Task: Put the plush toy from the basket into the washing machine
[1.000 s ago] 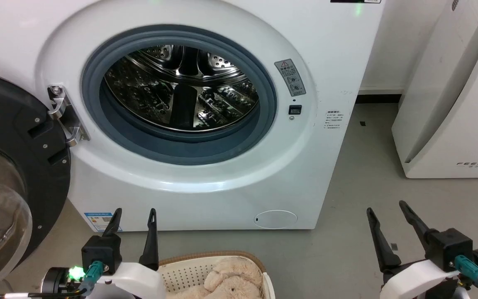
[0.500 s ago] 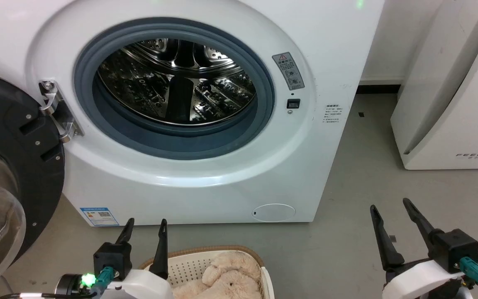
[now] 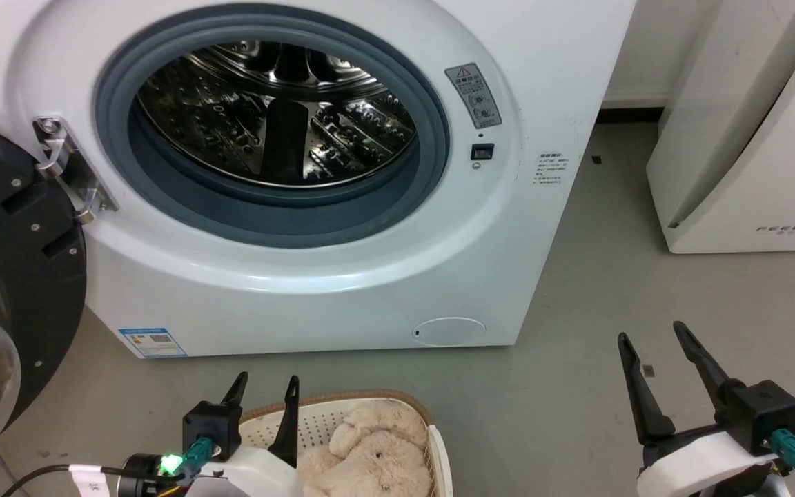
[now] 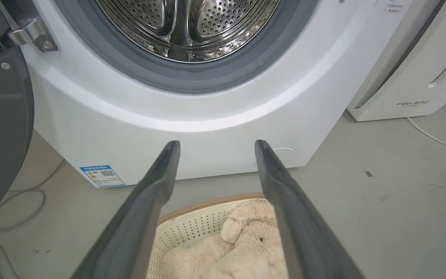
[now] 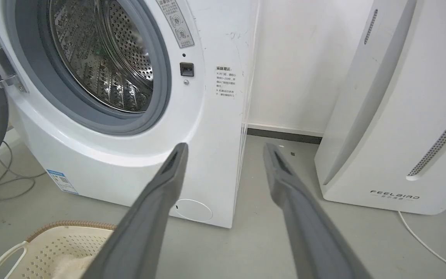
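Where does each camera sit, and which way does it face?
Head view: on the head, facing down at washing machine, basket, plush toy; left gripper, right gripper show.
Left wrist view: left wrist, facing washing machine and basket; own fingers show.
Right wrist view: right wrist, facing the white appliance; own fingers show.
All share the steel drum.

White slanted appliance [image 3: 784,172], grey floor [image 3: 577,310]
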You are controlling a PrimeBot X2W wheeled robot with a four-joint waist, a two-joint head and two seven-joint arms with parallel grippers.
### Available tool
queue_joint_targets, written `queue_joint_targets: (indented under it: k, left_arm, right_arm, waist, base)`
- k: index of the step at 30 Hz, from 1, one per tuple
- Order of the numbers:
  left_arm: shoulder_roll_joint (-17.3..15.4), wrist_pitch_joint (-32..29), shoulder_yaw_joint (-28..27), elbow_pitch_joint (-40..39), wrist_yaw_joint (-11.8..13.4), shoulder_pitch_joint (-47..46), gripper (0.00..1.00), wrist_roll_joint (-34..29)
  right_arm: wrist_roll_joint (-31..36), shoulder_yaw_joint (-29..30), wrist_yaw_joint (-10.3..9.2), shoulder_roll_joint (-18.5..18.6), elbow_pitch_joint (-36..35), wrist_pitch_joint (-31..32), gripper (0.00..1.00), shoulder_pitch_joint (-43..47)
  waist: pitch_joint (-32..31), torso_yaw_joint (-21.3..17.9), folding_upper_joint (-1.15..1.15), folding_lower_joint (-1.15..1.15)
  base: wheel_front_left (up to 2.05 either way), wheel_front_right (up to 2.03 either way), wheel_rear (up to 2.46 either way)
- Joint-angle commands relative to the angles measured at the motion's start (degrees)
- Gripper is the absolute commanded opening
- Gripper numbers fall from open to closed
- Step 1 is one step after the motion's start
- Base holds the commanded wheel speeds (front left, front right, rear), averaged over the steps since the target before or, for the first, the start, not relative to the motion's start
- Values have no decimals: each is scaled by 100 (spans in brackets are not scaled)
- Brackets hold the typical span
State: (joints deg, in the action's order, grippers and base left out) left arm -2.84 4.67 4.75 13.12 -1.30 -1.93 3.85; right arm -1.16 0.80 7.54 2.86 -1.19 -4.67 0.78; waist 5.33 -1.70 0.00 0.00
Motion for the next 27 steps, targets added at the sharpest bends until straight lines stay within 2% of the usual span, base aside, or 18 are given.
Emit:
queue_joint_targets:
  k: [1, 27]
  left_arm:
    - [-10, 59, 38, 158, -43, -147, 100, 87]
    - [-196, 361, 589, 2315, -269, -1213, 100, 319]
  right_arm:
    - [-29, 2, -2, 1, -50, -63, 100, -120]
    - [-130, 51, -3, 1, -292, -373, 100, -438]
  waist:
    - [71, -27, 0, 0]
    - [1107, -329, 0, 0]
  base:
    - [0, 0, 0]
    - [0, 0, 0]
